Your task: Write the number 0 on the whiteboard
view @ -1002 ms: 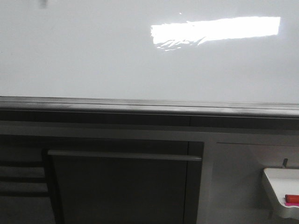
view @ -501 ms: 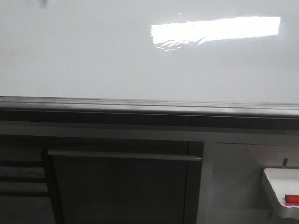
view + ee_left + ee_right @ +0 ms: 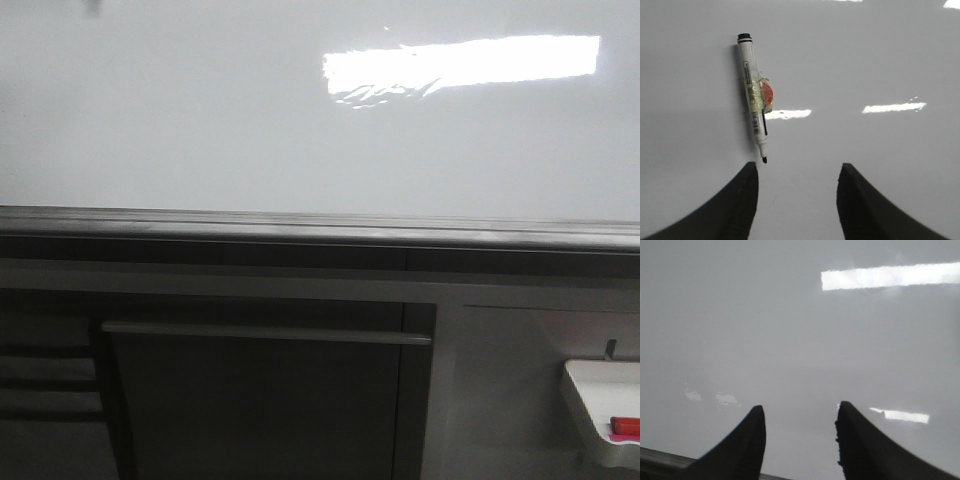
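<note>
The whiteboard (image 3: 200, 120) fills the upper half of the front view, glossy white with a bright rectangular glare and a grey edge rail (image 3: 320, 228). No drawn number 0 shows on it in any view. In the left wrist view a white marker (image 3: 753, 95) with a black tip, uncapped, and an orange item taped to its body lies on the board (image 3: 865, 60). My left gripper (image 3: 797, 172) is open, the marker tip just beyond its one fingertip, not touching. My right gripper (image 3: 799, 415) is open and empty over the board (image 3: 765, 330) near its rail (image 3: 660, 455). Neither gripper shows in the front view.
Below the rail in the front view stands a dark cabinet with a grey handle bar (image 3: 265, 332). A small white tray (image 3: 600, 400) holding a red item (image 3: 625, 425) hangs at the lower right.
</note>
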`<state>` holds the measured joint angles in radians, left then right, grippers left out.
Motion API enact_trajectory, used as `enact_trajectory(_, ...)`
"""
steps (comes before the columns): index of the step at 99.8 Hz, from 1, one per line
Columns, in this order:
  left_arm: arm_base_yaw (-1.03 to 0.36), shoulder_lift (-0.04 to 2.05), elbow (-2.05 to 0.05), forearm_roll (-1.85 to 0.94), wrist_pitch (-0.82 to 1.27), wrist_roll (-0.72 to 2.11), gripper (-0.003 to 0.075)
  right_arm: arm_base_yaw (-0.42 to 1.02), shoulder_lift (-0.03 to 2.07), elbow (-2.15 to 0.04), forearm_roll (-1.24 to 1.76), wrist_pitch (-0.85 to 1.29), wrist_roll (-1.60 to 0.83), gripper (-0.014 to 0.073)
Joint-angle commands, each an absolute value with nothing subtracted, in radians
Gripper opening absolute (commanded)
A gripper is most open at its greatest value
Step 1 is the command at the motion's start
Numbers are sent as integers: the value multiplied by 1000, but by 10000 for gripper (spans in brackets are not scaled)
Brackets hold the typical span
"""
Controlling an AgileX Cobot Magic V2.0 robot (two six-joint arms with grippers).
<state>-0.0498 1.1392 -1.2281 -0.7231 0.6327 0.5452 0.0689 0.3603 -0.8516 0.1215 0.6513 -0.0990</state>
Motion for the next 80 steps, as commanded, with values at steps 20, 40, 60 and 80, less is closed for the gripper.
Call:
enact_trajectory(20, -195, 1384, -1479, -701, 609, 527, 333, 69, 381, -887, 129, 582, -121, 300)
enact_trajectory(40, -221, 1481, -1573, -503, 609, 360, 333, 69, 381, -887, 129, 582, -125, 300)
enact_trajectory(60, -221, 1485, -1576, -298, 618, 185, 333, 69, 381, -887, 129, 578, -125, 300)
enact_trajectory(80, -221, 1497, -1576, -202, 616, 84, 333, 69, 383, -887, 129, 570, -125, 300)
